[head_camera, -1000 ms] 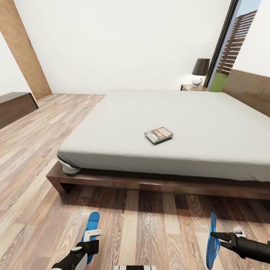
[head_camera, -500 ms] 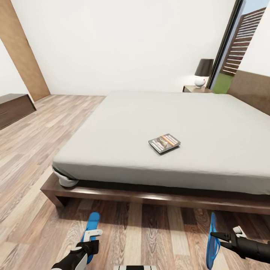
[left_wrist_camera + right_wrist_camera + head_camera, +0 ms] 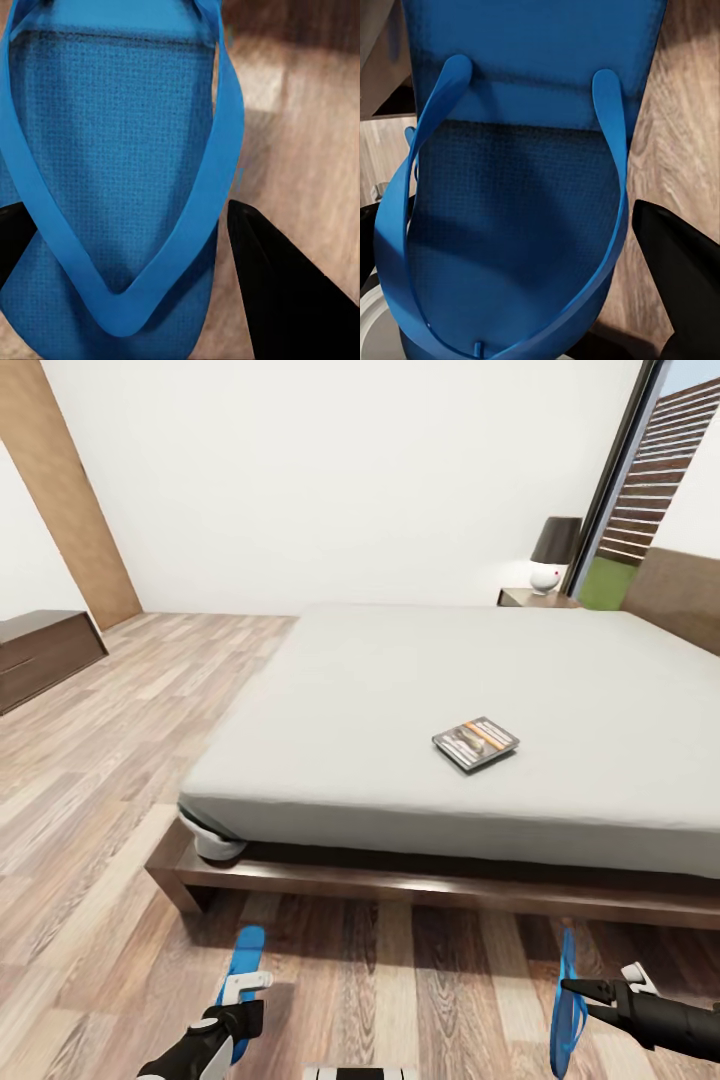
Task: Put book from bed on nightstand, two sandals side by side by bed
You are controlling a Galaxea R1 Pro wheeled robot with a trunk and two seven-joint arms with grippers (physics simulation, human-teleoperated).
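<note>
The book [image 3: 475, 742] lies flat on the light-grey mattress of the bed [image 3: 400, 690], toward its near side. The nightstand [image 3: 535, 597] with its lamp stands at the bed's far corner. My left gripper [image 3: 240, 1000] is low over the floor, shut on one blue sandal [image 3: 246, 958]; in the left wrist view that sandal [image 3: 120, 150] sits between the dark fingers [image 3: 277, 292]. My right gripper [image 3: 575, 988] is shut on the other sandal [image 3: 567, 1000], which hangs on edge; the right wrist view has its sole and strap [image 3: 517, 180] up close.
A long dark-brown dresser [image 3: 45, 652] stands by the left wall. Wood-plank floor [image 3: 110, 780] lies open to the left of the bed and in front of its dark frame [image 3: 400, 880]. A tall window [image 3: 650, 480] is at the far right.
The whole picture has shifted, with the bed and book sliding right and slightly down, so the camera moved. Both grippers keep the same hold on the sandals.
</note>
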